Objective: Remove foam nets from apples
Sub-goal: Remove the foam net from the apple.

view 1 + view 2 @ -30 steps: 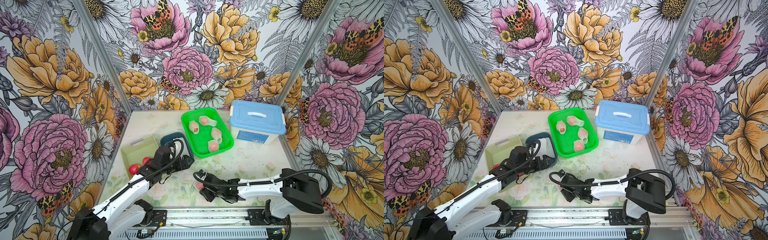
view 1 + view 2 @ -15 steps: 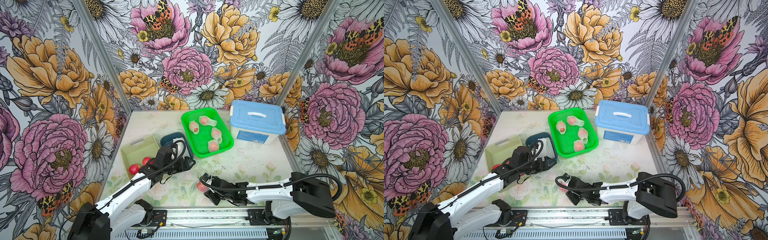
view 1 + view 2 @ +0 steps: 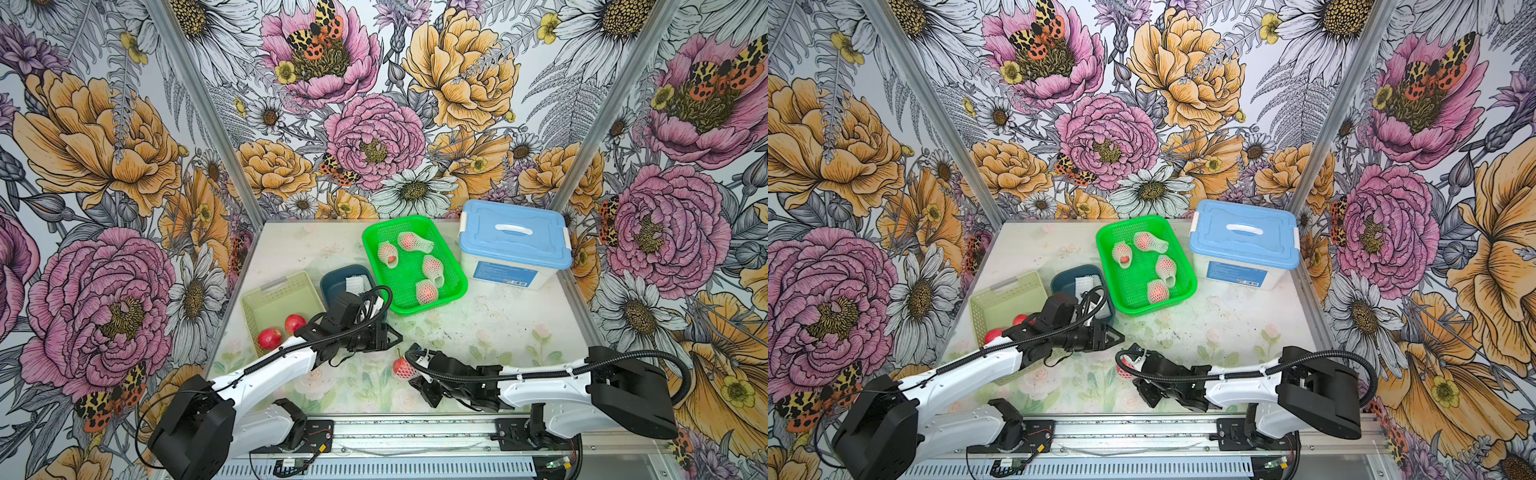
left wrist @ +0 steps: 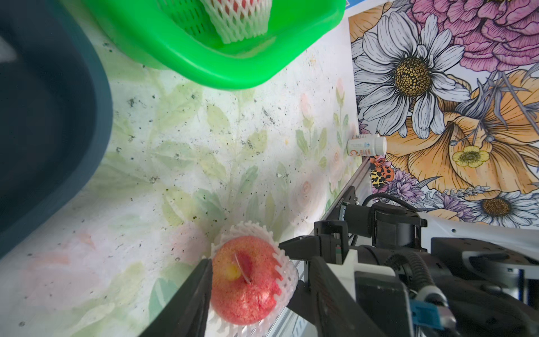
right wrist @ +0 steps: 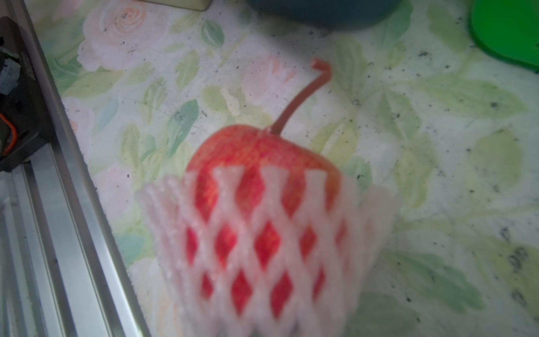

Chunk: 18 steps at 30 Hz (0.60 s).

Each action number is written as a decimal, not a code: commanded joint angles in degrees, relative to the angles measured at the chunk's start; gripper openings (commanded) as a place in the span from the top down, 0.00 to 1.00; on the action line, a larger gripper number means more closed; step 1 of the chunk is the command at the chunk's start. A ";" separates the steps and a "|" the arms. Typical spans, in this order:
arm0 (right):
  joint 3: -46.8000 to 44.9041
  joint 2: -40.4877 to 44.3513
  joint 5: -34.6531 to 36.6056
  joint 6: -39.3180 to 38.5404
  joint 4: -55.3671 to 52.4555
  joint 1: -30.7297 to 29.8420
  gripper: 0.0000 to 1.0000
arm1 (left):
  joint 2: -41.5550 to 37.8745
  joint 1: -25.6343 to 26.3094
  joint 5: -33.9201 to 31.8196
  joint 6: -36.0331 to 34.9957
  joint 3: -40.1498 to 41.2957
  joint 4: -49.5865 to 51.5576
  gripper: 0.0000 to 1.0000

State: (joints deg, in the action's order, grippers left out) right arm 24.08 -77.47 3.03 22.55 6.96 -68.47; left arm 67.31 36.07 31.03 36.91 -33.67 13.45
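the apple (image 4: 245, 280) sits low over the front of the table (image 3: 478, 332), its top clear of its net (image 5: 262, 233). the right gripper (image 3: 417, 376) clenches the net. the left gripper (image 3: 392, 338) has swung over from the blue tub (image 3: 326, 282) and narrowed its jaws beside the apple; we cannot tell if it grips yet. we judge the pull comes next. the basket (image 3: 460, 286) holds four netted apples (image 3: 427, 291), the tan bin (image 3: 249, 307) two bare apples (image 3: 270, 338), the tub a loose net (image 3: 357, 283).

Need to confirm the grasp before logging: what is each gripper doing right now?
Left gripper: open, empty.
Right gripper: closed on the netted apple.
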 commanded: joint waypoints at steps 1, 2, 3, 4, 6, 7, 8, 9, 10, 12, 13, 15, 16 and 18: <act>-1.13 2.41 1.24 -1.18 2.27 0.77 0.72 | 0.84 1.00 1.49 -1.92 -1.56 -0.88 0.46; -1.42 3.01 1.37 -1.27 2.27 0.88 0.72 | 0.98 1.13 1.62 -2.01 -1.87 -0.88 0.47; -1.69 3.51 1.37 -1.43 2.34 0.96 0.72 | 1.15 1.36 1.71 -2.17 -2.07 -0.88 0.47; -1.82 4.07 1.37 -1.62 2.35 1.05 0.72 | 1.24 1.57 1.76 -2.27 -2.26 -0.88 0.48; -2.11 4.91 1.45 -2.02 2.27 1.31 0.72 | 1.66 1.89 1.96 -2.43 -2.53 -0.88 0.50; -2.17 5.29 1.47 -2.06 2.27 1.47 0.72 | 1.98 2.09 2.10 -2.49 -2.68 -0.88 0.52; -2.23 5.52 1.48 -2.07 2.27 1.57 0.72 | 2.24 2.17 2.24 -2.63 -2.80 -0.88 0.53; -2.30 5.68 1.48 -2.13 2.27 1.74 0.73 | 2.59 2.40 2.35 -2.70 -2.97 -0.88 0.55; -2.35 5.88 1.46 -2.20 2.27 1.80 0.73 | 2.86 2.51 2.57 -2.80 -3.19 -0.88 0.56; -2.28 6.03 1.52 -2.38 2.18 2.00 0.73 | 3.09 3.02 2.60 -2.93 -3.63 -0.88 0.57; -2.25 6.13 1.61 -2.41 2.09 2.02 0.73 | 3.17 3.40 2.56 -3.11 -3.89 -0.88 0.57; -2.23 6.45 1.67 -2.32 2.00 2.11 0.72 | 3.53 3.85 2.65 -3.29 -4.21 -0.88 0.57; -2.36 6.61 1.67 -2.33 2.00 2.11 0.73 | 3.76 4.04 2.58 -3.33 -4.30 -0.88 0.57; -2.29 7.04 1.72 -2.41 1.92 2.07 0.73 | 4.18 4.42 2.47 -3.33 -4.42 -0.88 0.59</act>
State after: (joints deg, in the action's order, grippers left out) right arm 22.00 -72.07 3.38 21.28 7.60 -66.70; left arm 71.02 39.90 32.34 35.20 -36.64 13.45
